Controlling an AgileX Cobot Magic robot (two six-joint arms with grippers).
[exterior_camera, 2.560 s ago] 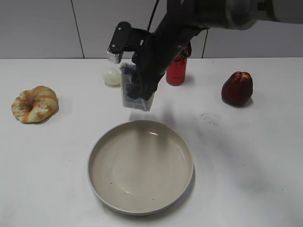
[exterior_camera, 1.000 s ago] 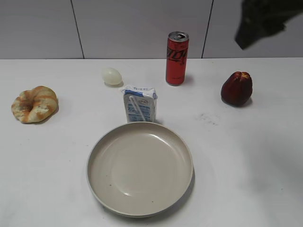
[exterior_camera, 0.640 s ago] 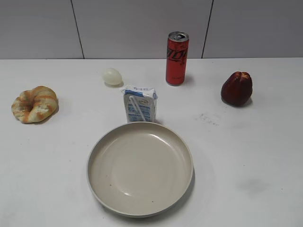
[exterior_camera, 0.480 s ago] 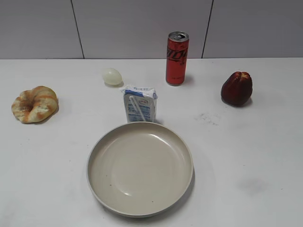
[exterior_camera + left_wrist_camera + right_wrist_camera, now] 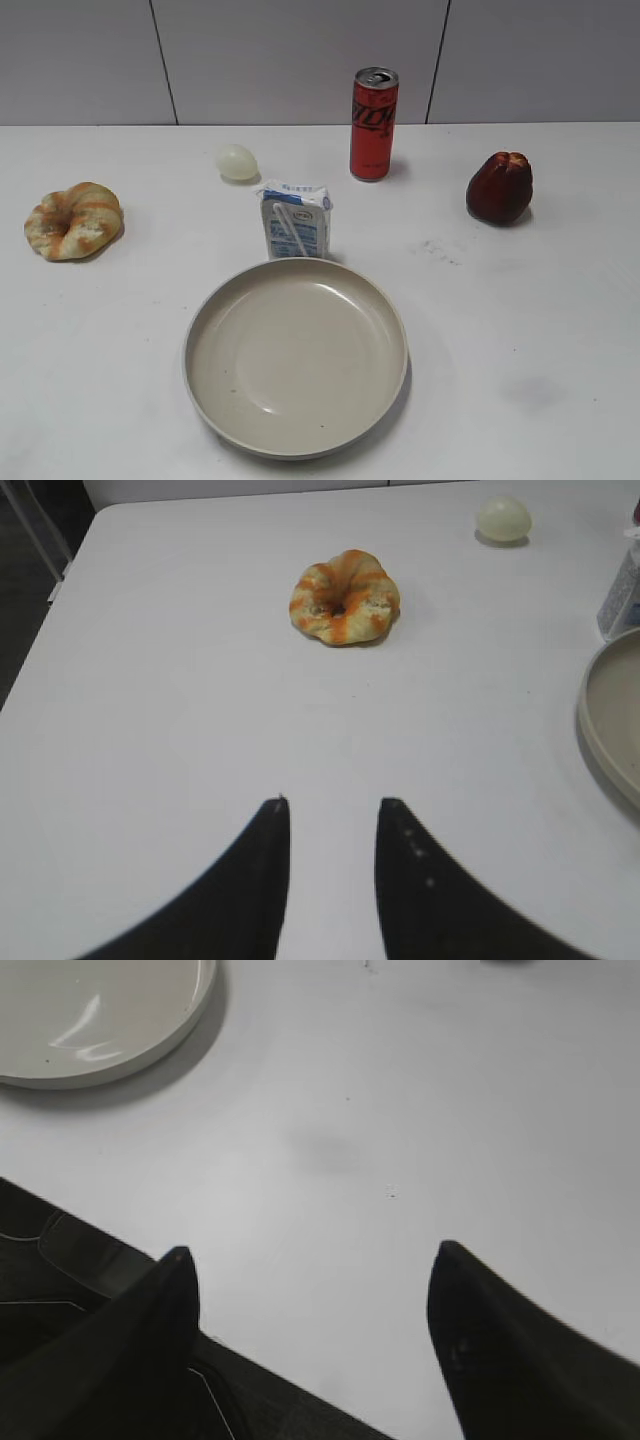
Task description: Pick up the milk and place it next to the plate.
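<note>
Since the earlier moments, the dark arm that held the milk (image 5: 296, 220) above the table has gone from the outside view, and the carton now stands upright by itself, just behind the far rim of the plate (image 5: 296, 448), so close that it seems to touch it or nearly so. The task looks finished to me. Both grippers are back near the front edge of the table: the left gripper (image 5: 332, 820) has its two fingers slightly apart and holds nothing, and the right gripper (image 5: 312, 1270) is spread wide and is also empty. What could still go wrong is small, I think. The carton is narrow and light, so if an arm passes near it again, or if somebody pushes the plate, it may fall over, perhaps into the dish or toward the pale egg (image 5: 237, 161) behind it. The red can (image 5: 374, 124) is also tall and could be knocked by a careless move. A bread ring (image 5: 73, 220) lies well apart on the left and a dark red fruit (image 5: 500, 187) on the right. The table (image 5: 530, 330) is white and smooth, with some faint grey marks on the right side, and behind it is a pale wall with thin dark joints.
</note>
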